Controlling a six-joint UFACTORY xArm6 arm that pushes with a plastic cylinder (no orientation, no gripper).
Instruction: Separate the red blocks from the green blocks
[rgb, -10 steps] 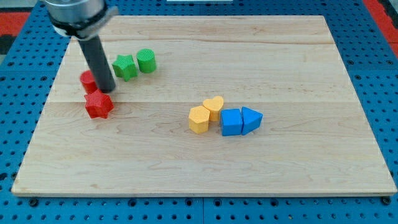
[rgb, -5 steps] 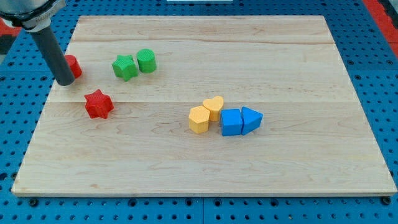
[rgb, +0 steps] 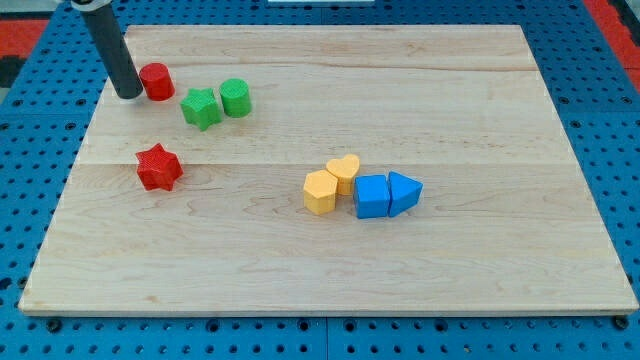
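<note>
My tip (rgb: 129, 93) rests at the board's upper left, touching the left side of a red cylinder (rgb: 156, 81). A green star (rgb: 201, 107) lies just to the right of and below that cylinder, with a small gap. A green cylinder (rgb: 235, 97) touches the star's right side. A red star (rgb: 158, 167) lies alone further down, below the green star and to its left.
A yellow hexagon (rgb: 320, 192) and a yellow heart (rgb: 344, 172) sit together at mid-board, with a blue cube (rgb: 371, 196) and a blue triangular block (rgb: 404, 191) touching on their right. The wooden board (rgb: 480, 120) lies on a blue pegboard.
My tip swung left from between the red blocks, then up and right. The red cylinder went left, then up and right, and now sits close to the green star. The red star stayed.
</note>
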